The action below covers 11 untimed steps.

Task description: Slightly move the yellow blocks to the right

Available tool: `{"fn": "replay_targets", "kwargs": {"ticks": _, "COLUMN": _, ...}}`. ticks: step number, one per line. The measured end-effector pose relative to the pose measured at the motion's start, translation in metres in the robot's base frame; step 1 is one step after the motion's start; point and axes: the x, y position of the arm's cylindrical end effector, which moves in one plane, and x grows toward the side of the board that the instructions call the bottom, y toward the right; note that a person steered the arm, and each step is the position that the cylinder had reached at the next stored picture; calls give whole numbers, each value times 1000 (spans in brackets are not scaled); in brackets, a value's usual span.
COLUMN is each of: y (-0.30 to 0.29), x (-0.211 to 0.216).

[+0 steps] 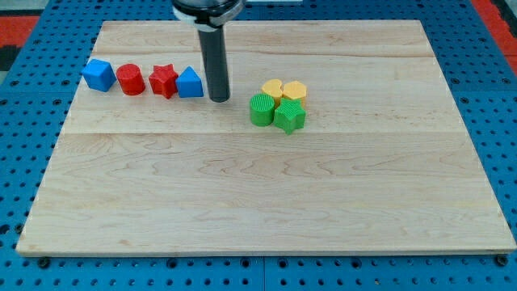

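Note:
Two yellow blocks sit side by side right of the board's upper middle: a rounded one [273, 88] and a hexagonal one [294, 90]. Two green blocks touch them from below: a ridged round one [262, 110] and a star-like one [289, 117]. My tip [219, 99] stands on the board to the left of the yellow blocks, apart from them, and just right of a blue triangular block [190, 83].
A row lies at the upper left: a blue block [98, 74], a red cylinder [129, 80], a red star [163, 81], then the blue triangular block. The wooden board [242, 202] lies on a blue pegboard [24, 121].

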Motion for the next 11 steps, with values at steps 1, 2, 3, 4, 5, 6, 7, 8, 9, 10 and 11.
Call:
{"fn": "replay_targets", "kwargs": {"ticks": 1, "y": 25, "x": -2}}
{"fn": "replay_targets", "kwargs": {"ticks": 2, "y": 63, "x": -15}}
{"fn": "replay_targets", "kwargs": {"ticks": 3, "y": 104, "x": -52}}
{"fn": "replay_targets", "kwargs": {"ticks": 4, "y": 130, "x": -69}}
{"fn": "replay_targets", "kwargs": {"ticks": 5, "y": 141, "x": -69}}
{"fn": "replay_targets", "kwargs": {"ticks": 6, "y": 141, "x": -70}}
{"fn": "replay_targets", "kwargs": {"ticks": 7, "y": 141, "x": -77}}
{"fn": "replay_targets", "kwargs": {"ticks": 8, "y": 113, "x": -114}}
{"fn": "replay_targets", "kwargs": {"ticks": 9, "y": -3, "x": -114}}
{"fn": "replay_targets", "kwargs": {"ticks": 10, "y": -118, "x": -100}}
{"fn": "replay_targets", "kwargs": {"ticks": 11, "y": -151, "x": -102}}
